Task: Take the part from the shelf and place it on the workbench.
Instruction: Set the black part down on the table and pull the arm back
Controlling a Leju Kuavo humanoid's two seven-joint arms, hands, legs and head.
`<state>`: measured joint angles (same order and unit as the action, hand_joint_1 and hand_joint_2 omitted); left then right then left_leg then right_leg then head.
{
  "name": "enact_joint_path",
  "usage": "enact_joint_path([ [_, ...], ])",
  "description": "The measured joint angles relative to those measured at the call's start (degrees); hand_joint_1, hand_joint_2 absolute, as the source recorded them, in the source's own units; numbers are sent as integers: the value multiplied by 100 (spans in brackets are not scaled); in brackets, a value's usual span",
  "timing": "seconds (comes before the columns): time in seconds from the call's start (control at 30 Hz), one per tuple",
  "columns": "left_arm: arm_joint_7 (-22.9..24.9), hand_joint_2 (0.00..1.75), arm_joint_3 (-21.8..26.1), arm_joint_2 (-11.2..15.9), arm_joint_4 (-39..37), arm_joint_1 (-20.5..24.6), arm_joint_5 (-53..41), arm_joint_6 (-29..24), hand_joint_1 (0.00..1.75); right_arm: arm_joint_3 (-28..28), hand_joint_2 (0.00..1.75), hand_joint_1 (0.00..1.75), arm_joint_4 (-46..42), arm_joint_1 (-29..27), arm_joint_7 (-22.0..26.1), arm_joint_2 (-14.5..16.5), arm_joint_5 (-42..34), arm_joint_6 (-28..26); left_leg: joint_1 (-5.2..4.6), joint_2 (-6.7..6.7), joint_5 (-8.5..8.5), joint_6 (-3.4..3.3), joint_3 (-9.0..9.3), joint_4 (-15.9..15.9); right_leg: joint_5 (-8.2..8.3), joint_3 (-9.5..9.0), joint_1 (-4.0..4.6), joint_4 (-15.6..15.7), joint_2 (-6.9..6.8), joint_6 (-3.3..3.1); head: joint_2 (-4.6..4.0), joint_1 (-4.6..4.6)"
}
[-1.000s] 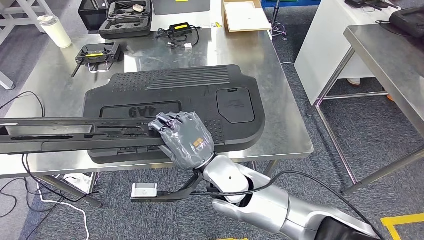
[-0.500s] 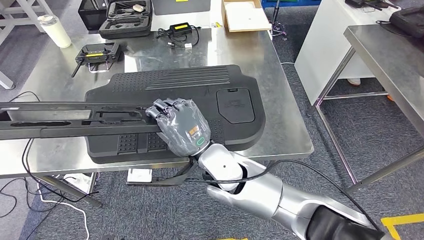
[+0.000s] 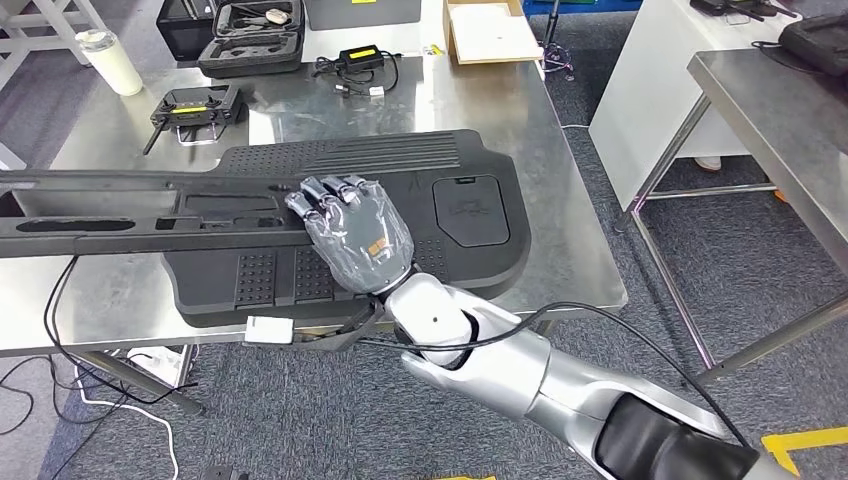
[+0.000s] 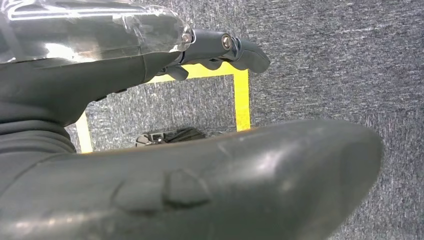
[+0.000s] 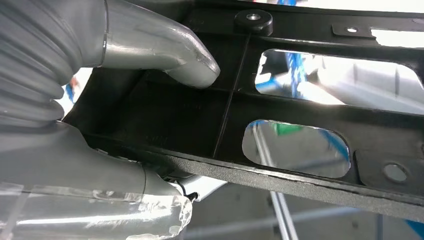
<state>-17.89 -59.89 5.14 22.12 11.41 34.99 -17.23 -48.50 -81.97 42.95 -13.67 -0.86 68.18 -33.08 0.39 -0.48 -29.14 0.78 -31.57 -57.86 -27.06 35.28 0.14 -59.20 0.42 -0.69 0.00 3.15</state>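
Right hand [image 3: 355, 238] grips the near end of a long black part [image 3: 140, 215], thumb [image 5: 165, 52] pressed into its ribbed underside. Part is held level above a big black panel [image 3: 420, 190] lying on the steel workbench [image 3: 560, 240]. Left hand [image 4: 220, 47]: fingers curled, holding nothing, over grey carpet with yellow tape [image 4: 242, 97]. Bench rear: remote [image 3: 197, 105], open case [image 3: 252, 35], charger [image 3: 358, 57], cardboard box [image 3: 490, 35], bottle [image 3: 110, 62]. Second steel table [image 3: 780, 110] to the right.

Two black parts [image 3: 150, 215] [image 3: 400, 200]; two steel tables [image 3: 560, 250] [image 3: 770, 90]; one bottle [image 3: 108, 60].
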Motion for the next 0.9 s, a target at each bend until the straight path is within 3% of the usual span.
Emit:
enact_joint_path([
  [0.23, 71, 0, 0, -5, 38, 52, -78, 26, 0, 0, 175, 175, 664, 466, -439, 213, 716, -2, 0, -1, 1, 1, 1, 0, 1, -3, 0, -1, 0, 0, 0, -1],
  [0.9, 146, 0, 0, -75, 93, 73, -150, 125, 0, -10, 175, 175, 2717, 1710, -1226, 740, 1121, 639, 0, -2, 1, 1, 1, -1, 1, -3, 0, 1, 0, 1, 0, -1],
])
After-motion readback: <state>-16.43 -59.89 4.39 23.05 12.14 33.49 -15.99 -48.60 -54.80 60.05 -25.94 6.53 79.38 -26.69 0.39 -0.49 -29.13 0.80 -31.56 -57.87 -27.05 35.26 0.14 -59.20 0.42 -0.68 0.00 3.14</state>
